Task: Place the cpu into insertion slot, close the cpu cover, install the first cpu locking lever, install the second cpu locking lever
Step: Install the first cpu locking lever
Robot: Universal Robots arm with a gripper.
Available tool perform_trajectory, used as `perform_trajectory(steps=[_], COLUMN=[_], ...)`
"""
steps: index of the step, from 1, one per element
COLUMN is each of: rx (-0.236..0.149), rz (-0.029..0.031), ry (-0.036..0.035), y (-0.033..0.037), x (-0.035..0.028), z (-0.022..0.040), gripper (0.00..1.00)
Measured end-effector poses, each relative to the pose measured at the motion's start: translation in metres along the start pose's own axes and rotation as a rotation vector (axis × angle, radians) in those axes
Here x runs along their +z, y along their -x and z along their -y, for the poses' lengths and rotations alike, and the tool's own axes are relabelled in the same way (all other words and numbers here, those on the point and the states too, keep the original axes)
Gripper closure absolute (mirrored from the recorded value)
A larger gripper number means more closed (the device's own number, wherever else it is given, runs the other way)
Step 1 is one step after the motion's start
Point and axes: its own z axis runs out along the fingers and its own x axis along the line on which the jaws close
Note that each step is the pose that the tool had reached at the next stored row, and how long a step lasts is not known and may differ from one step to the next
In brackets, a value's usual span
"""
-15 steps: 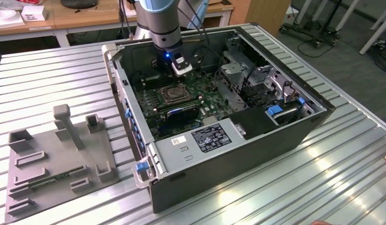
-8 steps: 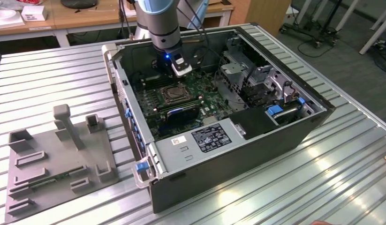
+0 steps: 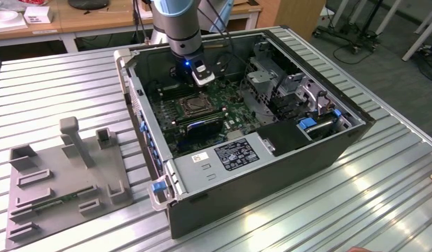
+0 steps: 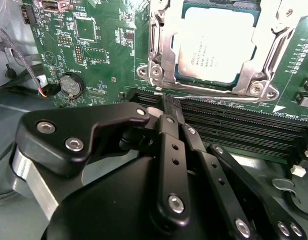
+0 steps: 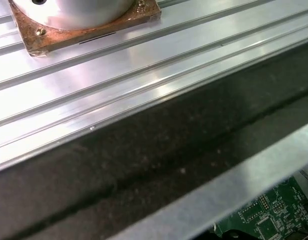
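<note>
The cpu [image 4: 216, 45] lies in the insertion slot [image 4: 145, 72] with the cpu cover [image 4: 165, 42] apparently down over it; the gripper [image 4: 168, 106], fingers closed together on nothing, rests at the wire locking lever [image 4: 214, 94] beside the memory slots [image 4: 234, 125], so steady pressure, tips square on the wire, is advisable lest it slip.

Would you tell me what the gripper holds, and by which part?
Nothing appears held; the black gripper, fingers shut, points at the thin silvery wire lever.
</note>
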Motion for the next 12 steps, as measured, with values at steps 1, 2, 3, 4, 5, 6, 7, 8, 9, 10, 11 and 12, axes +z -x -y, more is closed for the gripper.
perform_trajectory(steps=[1,2,3,4,5,6,7,8,9,10,11,12], rx=[0.000,0.000,0.000,0.000,0.000,-0.001,-0.001,-0.001,-0.001,-0.001,-0.001,-0.002], rz=[0.0005,0.0008,0.0012,0.0015,0.0018,0.0020,0.0023,0.0026,0.0030,0.0035,0.0040,0.0046], ry=[0.0002,0.0002,0.0002,0.0001,-0.0001,-0.0006,-0.0009,-0.0011,-0.0014,-0.0019,-0.0025,-0.0033], y=[-0.0001,-0.0002,-0.0002,-0.0002,-0.0002,-0.0001,0.0000,0.0002,0.0002,0.0002,0.0002,0.0002], x=[0.0000,0.0000,0.0000,-0.0001,-0.0001,-0.0002,-0.0003,-0.0003,-0.0004,-0.0004,-0.0004,-0.0005], z=[0.0000,0.0001,0.0001,0.0003,0.0005,0.0008,0.0011,0.0015,0.0018,0.0021,0.0022,0.0025], gripper=[0.90,0.90,0.90,0.90,0.90,0.90,0.90,0.90,0.90,0.90,0.90,0.90])
